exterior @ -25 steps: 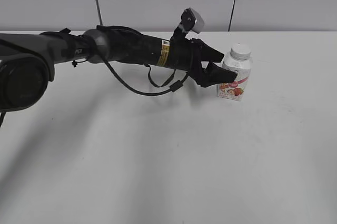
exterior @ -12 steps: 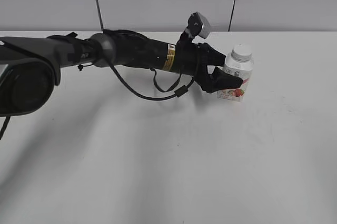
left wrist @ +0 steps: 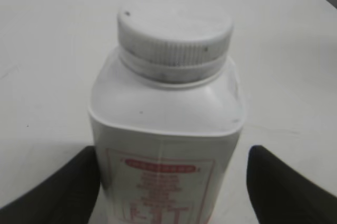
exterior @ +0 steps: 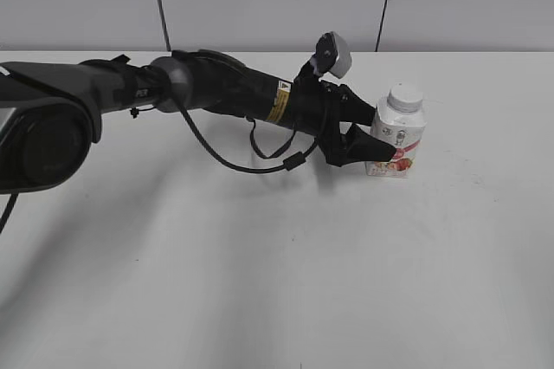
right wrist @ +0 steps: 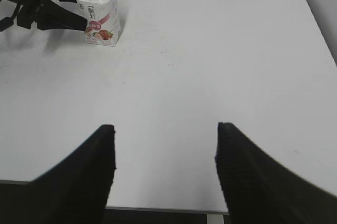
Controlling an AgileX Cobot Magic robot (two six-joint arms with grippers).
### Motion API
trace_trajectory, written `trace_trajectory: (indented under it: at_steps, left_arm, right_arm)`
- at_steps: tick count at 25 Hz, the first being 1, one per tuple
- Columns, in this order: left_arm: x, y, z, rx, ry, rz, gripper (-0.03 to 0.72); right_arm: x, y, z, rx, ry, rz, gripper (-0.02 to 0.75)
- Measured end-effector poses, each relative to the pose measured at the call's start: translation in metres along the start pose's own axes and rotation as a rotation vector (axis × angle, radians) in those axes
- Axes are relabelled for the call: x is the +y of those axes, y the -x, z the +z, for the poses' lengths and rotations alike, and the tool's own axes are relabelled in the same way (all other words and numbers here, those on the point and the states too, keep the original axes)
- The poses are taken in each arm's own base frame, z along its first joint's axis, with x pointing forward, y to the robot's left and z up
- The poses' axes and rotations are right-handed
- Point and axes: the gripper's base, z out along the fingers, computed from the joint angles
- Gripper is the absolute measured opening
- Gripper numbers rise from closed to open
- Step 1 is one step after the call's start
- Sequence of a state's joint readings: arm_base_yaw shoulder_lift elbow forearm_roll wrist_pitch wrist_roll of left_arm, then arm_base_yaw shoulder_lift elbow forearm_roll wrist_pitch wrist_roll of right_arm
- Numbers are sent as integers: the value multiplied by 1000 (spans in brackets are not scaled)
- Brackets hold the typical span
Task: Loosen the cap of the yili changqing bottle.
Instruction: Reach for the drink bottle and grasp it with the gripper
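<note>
The bottle stands upright on the white table, its cap on and seemingly fully screwed down, so the loosening itself has not begun. The left gripper straddles the bottle's body, fingers either side; whether they press it cannot be told. The right gripper hangs well apart, jaws spread and empty. Steadying, then twisting the cap, is left.
</note>
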State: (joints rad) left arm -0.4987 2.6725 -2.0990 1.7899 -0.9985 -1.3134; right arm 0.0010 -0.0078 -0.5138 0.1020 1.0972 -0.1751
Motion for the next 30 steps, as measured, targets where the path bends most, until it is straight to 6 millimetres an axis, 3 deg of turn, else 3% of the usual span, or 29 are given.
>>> trace_trajectory:
  at_steps: [30]
  left_arm:
    - [-7, -10, 28, 8, 43, 32, 512]
  right_arm:
    - [0, 0, 0, 0, 0, 0, 482]
